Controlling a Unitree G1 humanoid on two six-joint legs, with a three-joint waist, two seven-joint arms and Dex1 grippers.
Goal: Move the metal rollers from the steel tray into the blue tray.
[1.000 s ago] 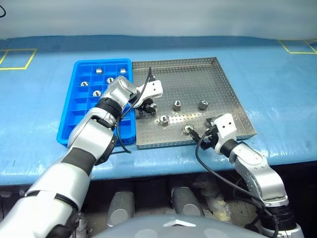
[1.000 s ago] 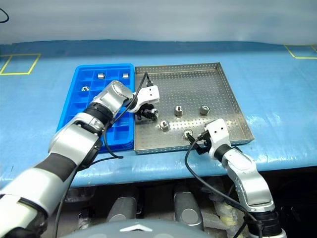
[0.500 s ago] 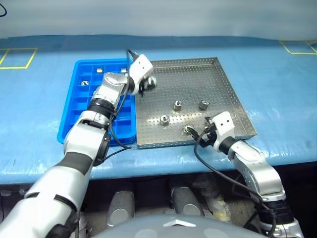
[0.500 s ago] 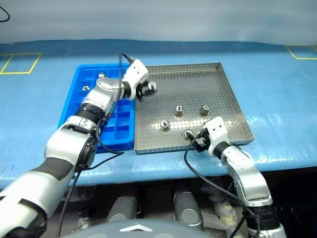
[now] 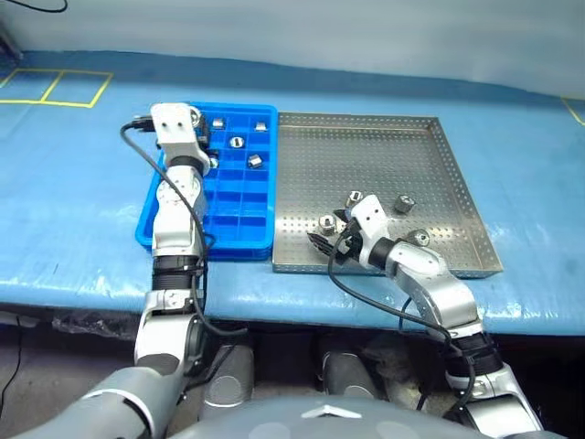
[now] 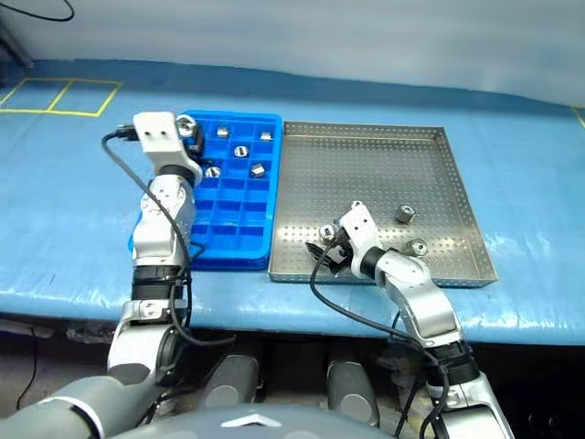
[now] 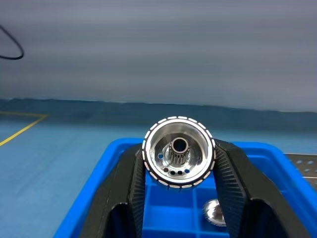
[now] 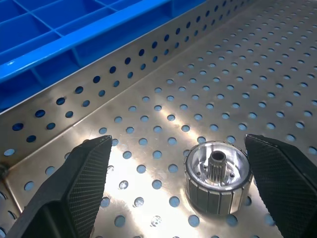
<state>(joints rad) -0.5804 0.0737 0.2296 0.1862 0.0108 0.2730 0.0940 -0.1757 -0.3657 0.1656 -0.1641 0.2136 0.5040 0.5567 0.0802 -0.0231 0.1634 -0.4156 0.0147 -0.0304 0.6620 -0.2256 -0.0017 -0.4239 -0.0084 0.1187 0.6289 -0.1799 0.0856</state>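
Left gripper (image 7: 179,163) clamped on one metal roller (image 7: 179,158), up over the far left corner of the blue tray (image 5: 239,245). Five more rollers (image 5: 237,143) sitting in far squares of that tray. Right gripper (image 8: 178,173) wide apart, low in the near left part of the steel tray (image 5: 384,155), around a roller (image 8: 216,174) but not touching. Three others (image 5: 403,205) near it.

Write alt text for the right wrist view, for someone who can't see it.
The right gripper is open, its two black fingers on either side of a shiny silver metal roller standing on the grey perforated steel tray. The bright blue plastic gridded tray lies beyond its rim.
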